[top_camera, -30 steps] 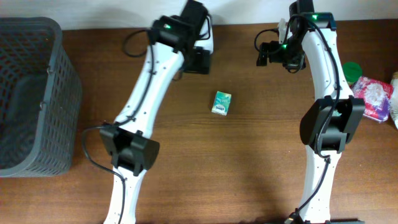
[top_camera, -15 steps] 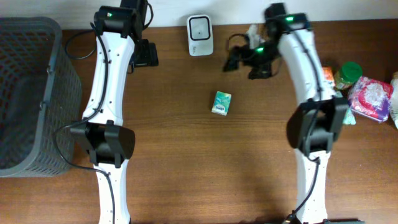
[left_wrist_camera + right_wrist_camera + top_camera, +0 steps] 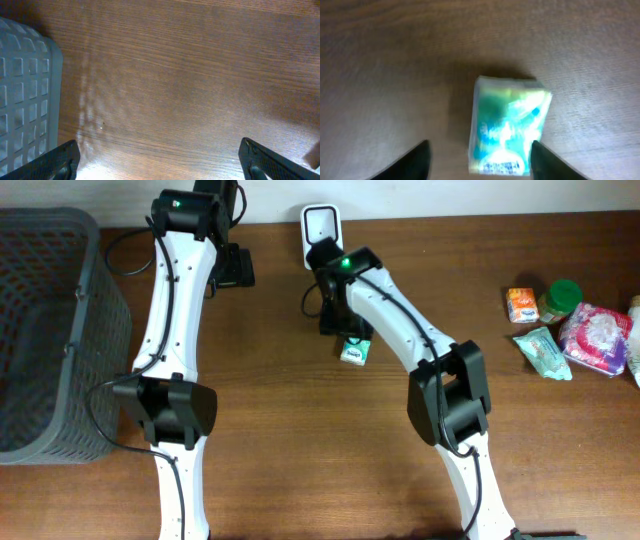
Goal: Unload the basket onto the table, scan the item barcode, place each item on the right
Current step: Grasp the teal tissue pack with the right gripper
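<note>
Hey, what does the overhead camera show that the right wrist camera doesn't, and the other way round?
Only overhead: the grey basket at the left edge, the white scanner at the back of the table, and the snack packs at the right.

Only right wrist: the right gripper seen close up. It is half open and closing, with a finger on each side of the green-and-white packet, whose print is blurred.

Both: that packet lying flat on the wooden table.
</note>
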### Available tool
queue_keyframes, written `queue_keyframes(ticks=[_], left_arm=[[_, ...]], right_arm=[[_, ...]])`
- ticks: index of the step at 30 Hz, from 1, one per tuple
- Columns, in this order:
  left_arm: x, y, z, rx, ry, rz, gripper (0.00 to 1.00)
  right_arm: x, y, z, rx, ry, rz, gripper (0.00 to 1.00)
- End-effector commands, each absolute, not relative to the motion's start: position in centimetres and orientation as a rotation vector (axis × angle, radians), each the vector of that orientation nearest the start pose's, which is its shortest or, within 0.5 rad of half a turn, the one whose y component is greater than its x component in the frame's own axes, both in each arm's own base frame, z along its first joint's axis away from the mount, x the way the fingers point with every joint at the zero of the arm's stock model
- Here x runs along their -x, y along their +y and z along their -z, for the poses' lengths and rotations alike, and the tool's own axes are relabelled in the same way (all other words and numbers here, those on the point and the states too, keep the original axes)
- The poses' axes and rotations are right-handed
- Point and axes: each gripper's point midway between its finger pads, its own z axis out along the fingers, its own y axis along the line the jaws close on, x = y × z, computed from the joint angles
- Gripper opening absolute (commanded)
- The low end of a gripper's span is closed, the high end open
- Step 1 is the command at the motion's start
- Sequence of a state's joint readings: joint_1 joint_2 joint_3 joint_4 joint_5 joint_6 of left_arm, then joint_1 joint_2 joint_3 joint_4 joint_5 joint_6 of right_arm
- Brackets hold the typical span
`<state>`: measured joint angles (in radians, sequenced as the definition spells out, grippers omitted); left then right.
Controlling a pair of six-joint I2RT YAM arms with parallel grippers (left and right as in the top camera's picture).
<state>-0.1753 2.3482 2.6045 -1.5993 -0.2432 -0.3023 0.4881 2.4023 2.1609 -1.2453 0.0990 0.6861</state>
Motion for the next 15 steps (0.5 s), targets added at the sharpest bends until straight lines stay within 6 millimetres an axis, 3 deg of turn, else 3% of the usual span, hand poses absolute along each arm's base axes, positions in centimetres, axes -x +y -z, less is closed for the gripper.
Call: queue_keyframes(ticks=[1, 7, 9, 10, 11, 14, 15], left_arm=[[-48.2, -4.2, -18.8, 0.210, 2.841, -0.257, 0.99], [-48.2, -4.5, -18.8, 0.203, 2.841, -0.256, 0.99], [-48.2, -4.4, -18.8, 0.204, 2.841, -0.256, 0.99], [-48.2, -4.4, -18.8, 0.204, 2.841, -0.256, 0.99], [-48.2, -4.4, -18.8, 0.205, 2.841, -0.256, 0.99], [-48.2, -4.4, -18.8, 0.204, 2.841, -0.256, 0.99], [-48.2, -4.4, -18.8, 0.204, 2.841, -0.256, 0.99]], right_arm=[[-44.0, 20.5, -3.5, -0.307, 2.913, 0.232, 0.49], [-43.4, 20.8, -1.3, -0.244, 2.862, 0.333, 0.36], [-43.2, 20.8, -0.8, -0.239, 2.868, 0.341, 0.18], [-43.1, 20.8, -0.7, -0.238, 2.871, 0.343, 0.05], [-43.0, 20.7, -0.8, -0.237, 2.875, 0.348, 0.04], [-43.3, 20.5, -3.4, -0.267, 2.913, 0.243, 0.04], [-44.1, 21.5, -5.4, -0.174, 2.969, 0.025, 0.04]])
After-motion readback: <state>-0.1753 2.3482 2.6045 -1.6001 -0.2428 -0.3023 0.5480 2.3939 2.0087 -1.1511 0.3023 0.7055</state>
